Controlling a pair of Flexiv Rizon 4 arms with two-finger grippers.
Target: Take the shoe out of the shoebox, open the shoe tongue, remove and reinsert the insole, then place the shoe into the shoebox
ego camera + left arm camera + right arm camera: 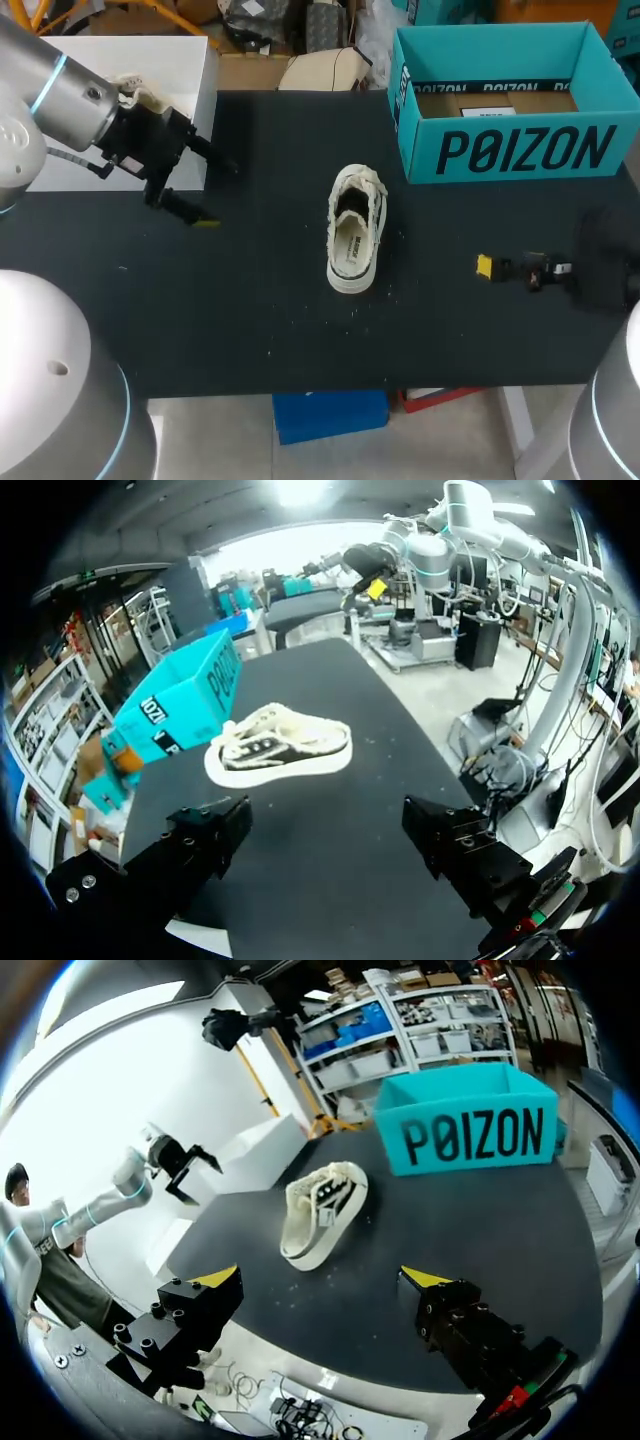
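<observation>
We find the white sneaker point(355, 230) standing on its sole at the middle of the black tabletop point(250, 310). It is outside the open teal shoebox point(510, 150), which sits near it. The left pincer point(213, 190) is well apart from the sneaker, fingers spread wide, holding nothing. The right pincer point(322, 1280) is likewise wide open and empty, with the sneaker ahead of it.

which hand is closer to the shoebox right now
The right hand, out on the table just short of the teal shoebox. The left hand sits far off, on the other side of the shoe.
</observation>
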